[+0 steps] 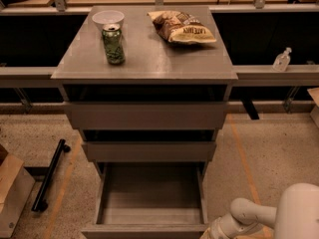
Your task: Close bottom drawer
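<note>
Gripper (pixel 208 233) beside open bottom drawer (pixel 149 203)

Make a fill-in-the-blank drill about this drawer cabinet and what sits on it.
1. The bottom drawer is ____, not closed.
2. The green can stands just in front of a white ____.
3. The chip bag lies on the ____ of the drawer cabinet.
4. The pincer sits low beside the bottom drawer's front ____ corner.
Missing words: open; bowl; top; right.

Speckled floor (pixel 279 148), orange line (pixel 243 158), perhaps dark shelving (pixel 30 41) behind.
</note>
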Tool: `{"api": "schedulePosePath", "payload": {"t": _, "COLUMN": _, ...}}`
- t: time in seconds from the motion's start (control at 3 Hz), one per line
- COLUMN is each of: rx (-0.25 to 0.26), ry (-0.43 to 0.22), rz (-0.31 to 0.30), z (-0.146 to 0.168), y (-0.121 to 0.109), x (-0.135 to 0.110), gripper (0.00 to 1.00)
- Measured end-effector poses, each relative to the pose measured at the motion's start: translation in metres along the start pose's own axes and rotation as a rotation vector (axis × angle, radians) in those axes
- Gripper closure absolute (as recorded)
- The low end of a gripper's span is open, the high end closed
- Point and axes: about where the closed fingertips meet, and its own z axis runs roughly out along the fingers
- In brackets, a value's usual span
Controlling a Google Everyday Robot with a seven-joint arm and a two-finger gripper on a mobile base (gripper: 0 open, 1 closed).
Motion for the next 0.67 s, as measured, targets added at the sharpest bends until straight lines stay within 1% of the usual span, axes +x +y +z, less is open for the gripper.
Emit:
{"api": "schedulePosePath", "payload": {"t": 0.33, "rx": -0.014, "ry": -0.026, "rz": 0.020, "z": 0.0163, "y": -0.0208, "x": -0.0022, "gripper": 1.00}}
{"api": "schedulePosePath", "payload": {"t": 0.67, "rx": -0.014, "ry": -0.026, "rz": 0.020, "z": 0.0164, "y": -0.0207, "x": -0.0022, "gripper": 1.00}}
